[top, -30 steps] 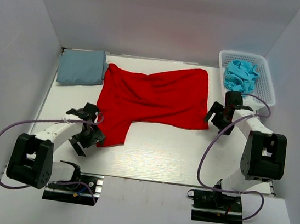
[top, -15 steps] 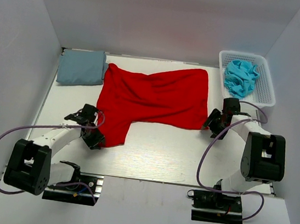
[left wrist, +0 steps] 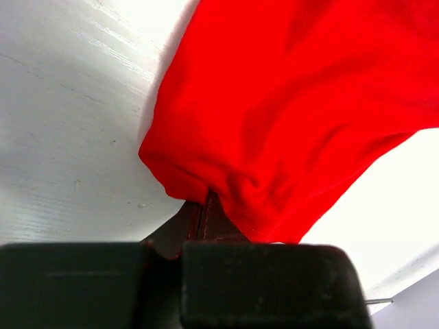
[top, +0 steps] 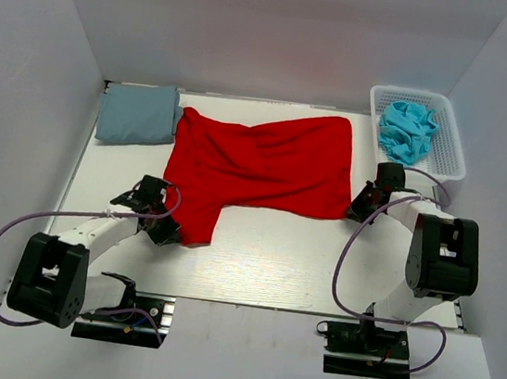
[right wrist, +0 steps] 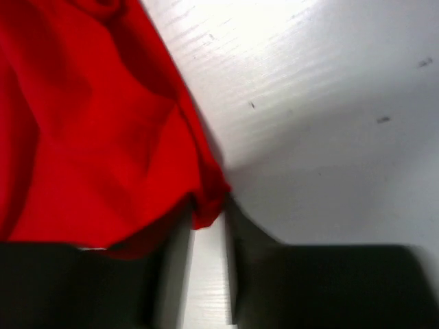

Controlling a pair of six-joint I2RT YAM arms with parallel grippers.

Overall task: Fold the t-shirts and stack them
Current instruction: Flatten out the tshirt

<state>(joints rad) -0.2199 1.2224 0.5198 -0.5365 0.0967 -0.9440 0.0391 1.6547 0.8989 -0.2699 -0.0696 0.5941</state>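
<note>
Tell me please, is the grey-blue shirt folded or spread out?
Folded. The grey-blue shirt lies as a compact rectangle at the far left, while the red shirt beside it lies spread out.

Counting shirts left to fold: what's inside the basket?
A crumpled turquoise shirt lies in the basket. Whether anything lies beneath it cannot be seen; the shirt covers that part of the floor.

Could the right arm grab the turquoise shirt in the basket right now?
Probably not yet: its fingers straddle a corner of the red shirt. Otherwise the way looks free: the open-topped basket sits just beyond them.
</note>
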